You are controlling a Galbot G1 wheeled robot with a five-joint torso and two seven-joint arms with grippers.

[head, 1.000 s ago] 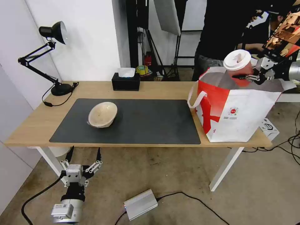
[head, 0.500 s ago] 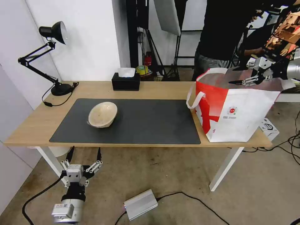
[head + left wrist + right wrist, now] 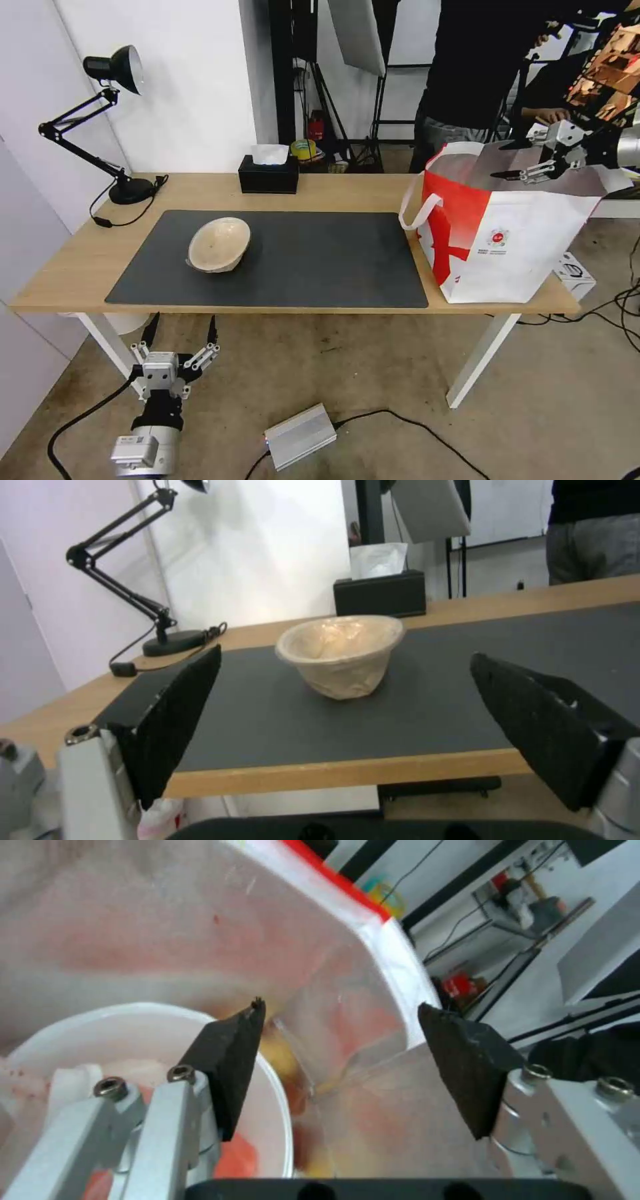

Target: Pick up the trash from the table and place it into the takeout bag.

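Hovering empty and spread wide, the right pincer [image 3: 519, 175] is being held above the takeout bag [image 3: 507, 247], presumably for dropping trash inside.

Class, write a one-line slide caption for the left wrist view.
Open left tool waits in front of the table edge, facing the beige bowl on the mat.

Large white round bowl with red scraps [image 3: 133, 1040]: partly hidden behind the right gripper [image 3: 340, 1060] and cut off at the edge. Contents deeper inside the boxy white-and-red takeout bag [image 3: 507, 247] are blurred, unidentifiable.
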